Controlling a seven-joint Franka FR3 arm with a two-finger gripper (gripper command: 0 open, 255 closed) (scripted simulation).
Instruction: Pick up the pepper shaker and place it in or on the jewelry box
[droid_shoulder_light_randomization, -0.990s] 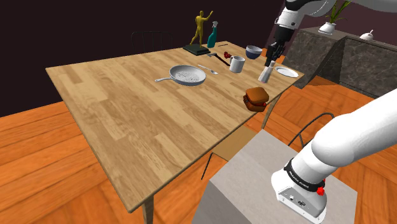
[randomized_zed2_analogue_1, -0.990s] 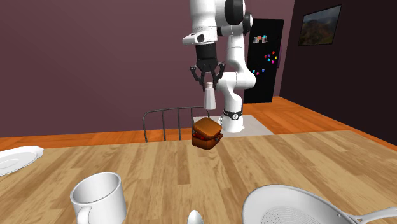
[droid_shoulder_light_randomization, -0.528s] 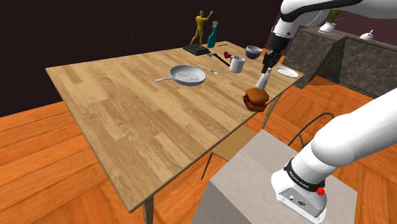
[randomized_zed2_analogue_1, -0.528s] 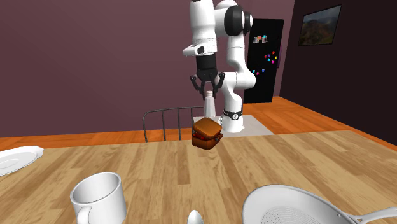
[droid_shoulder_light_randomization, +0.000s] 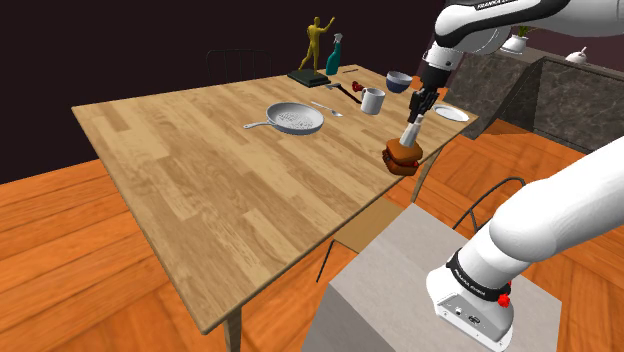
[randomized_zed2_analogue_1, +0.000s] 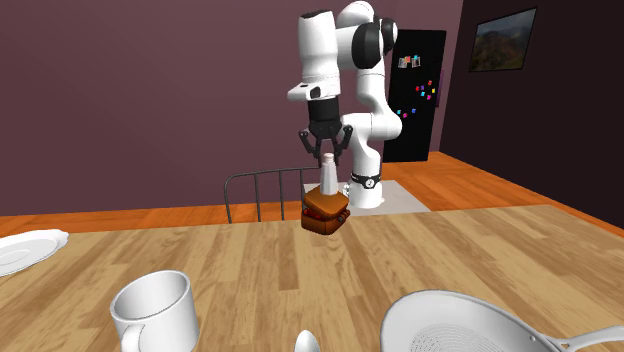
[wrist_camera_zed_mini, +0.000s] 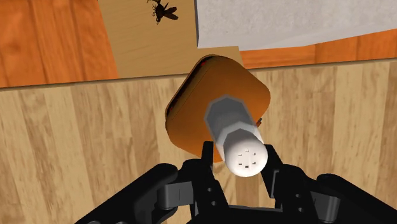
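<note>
The pepper shaker (droid_shoulder_light_randomization: 411, 131) (randomized_zed2_analogue_1: 327, 175) (wrist_camera_zed_mini: 236, 134) is a white, tapering bottle with a dotted cap. My gripper (droid_shoulder_light_randomization: 421, 102) (randomized_zed2_analogue_1: 325, 150) (wrist_camera_zed_mini: 240, 167) is shut on its upper end and holds it upright. Its base stands on or just above the lid of the jewelry box (droid_shoulder_light_randomization: 402, 159) (randomized_zed2_analogue_1: 325, 212) (wrist_camera_zed_mini: 191, 109), a small brown box with rounded corners and a red band. The box sits by the table's edge nearest the stand.
Elsewhere on the wooden table (droid_shoulder_light_randomization: 220, 190) are a white mug (droid_shoulder_light_randomization: 373, 100) (randomized_zed2_analogue_1: 157, 309), a metal pan (droid_shoulder_light_randomization: 293, 119) (randomized_zed2_analogue_1: 470, 325), a spoon (droid_shoulder_light_randomization: 327, 108), a white plate (droid_shoulder_light_randomization: 451, 113) (randomized_zed2_analogue_1: 25, 247), a bowl (droid_shoulder_light_randomization: 398, 80), a golden figurine (droid_shoulder_light_randomization: 315, 46) and a bottle (droid_shoulder_light_randomization: 333, 55). A chair (randomized_zed2_analogue_1: 262, 194) stands behind the box.
The gripper has come down with the shaker and shifted over the jewelry box; the shaker's base has gone from well above the box to its lid.
</note>
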